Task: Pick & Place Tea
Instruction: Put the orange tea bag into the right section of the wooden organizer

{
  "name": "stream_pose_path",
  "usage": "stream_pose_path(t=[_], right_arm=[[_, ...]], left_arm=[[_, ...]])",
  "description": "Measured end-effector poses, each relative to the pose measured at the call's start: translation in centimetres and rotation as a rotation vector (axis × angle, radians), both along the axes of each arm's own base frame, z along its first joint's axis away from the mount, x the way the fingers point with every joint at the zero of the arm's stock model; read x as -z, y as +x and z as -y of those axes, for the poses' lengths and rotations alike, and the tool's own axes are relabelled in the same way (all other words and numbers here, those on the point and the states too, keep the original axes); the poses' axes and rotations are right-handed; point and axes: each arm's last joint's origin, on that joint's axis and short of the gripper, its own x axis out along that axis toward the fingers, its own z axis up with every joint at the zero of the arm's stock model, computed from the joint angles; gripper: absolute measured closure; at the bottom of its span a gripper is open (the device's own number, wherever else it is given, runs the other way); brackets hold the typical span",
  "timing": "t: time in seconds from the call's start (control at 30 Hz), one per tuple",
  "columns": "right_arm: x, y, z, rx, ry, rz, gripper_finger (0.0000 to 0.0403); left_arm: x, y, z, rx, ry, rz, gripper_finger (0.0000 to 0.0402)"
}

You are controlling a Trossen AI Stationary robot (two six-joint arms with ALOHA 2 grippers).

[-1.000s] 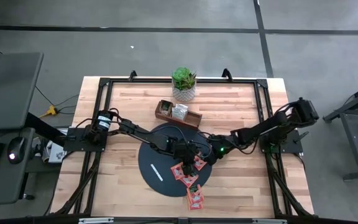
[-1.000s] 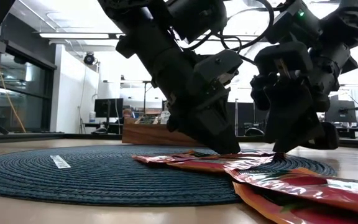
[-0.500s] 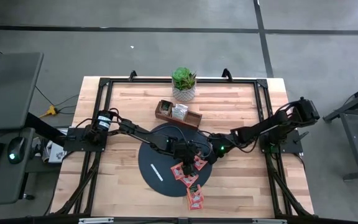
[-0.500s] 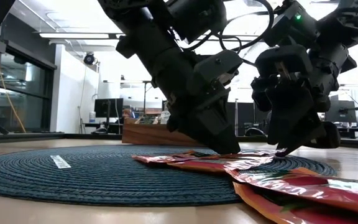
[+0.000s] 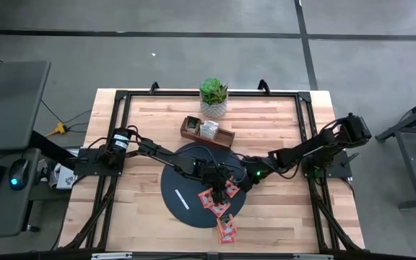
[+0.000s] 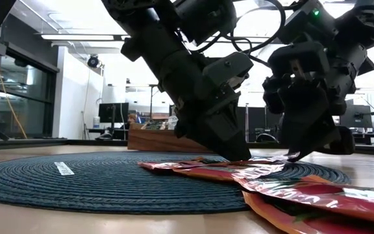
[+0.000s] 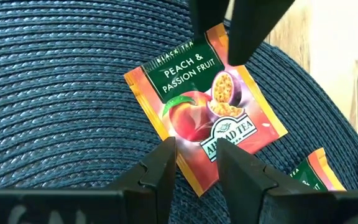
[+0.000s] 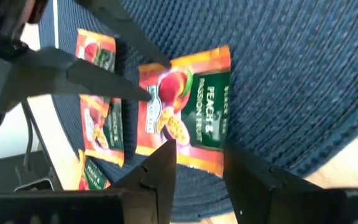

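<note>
both hands meet over one orange-red tea sachet [image 7: 207,112] that lies flat on the dark round mat [image 5: 186,180], near the mat's right edge; left hand [image 7: 194,165] comes in from the left side of the tabletop [image 5: 150,115], its two dark fingers [image 7: 160,171] set a narrow gap apart with the sachet's near edge showing between the tips, and i cannot tell whether they have closed on it; right hand [image 8: 197,162] reaches in from the other side, fingers likewise a small gap apart at the opposite edge of the same sachet, which reads "peach & passion fruit"; from tabletop height the sachet looks flat on the weave, with both hands' tips down at it; more orange-red sachets [image 5: 226,230] trail from just beside it off the mat's edge onto the bare wood toward the front of the tabletop, some overlapping; a thin white strip [image 5: 182,200] lies on the mat well apart to the left; behind the mat, touching or just beside its far rim, sits a brown wooden tray [image 5: 206,132] with something pale in it, and a small potted plant [image 5: 213,97] stands beyond that near the back edge
</note>
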Motion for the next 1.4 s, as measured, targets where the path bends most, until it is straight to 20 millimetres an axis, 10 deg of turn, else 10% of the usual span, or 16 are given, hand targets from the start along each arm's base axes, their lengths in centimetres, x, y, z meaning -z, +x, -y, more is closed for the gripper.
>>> stream_pose_path(t=[0.4, 1.4], right_arm=[[0.0, 0.0, 0.1, -0.017, -0.046, 0.017, 0.0393], [0.1, 0.0, 0.2, -0.049, -0.109, 0.025, 0.0403]], left_arm=[[0.0, 0.0, 0.0, -0.002, 0.001, 0.005, 0.0287], [-4.5, 1.2, -1.3, 0.058, 0.114, -0.099, 0.0287]])
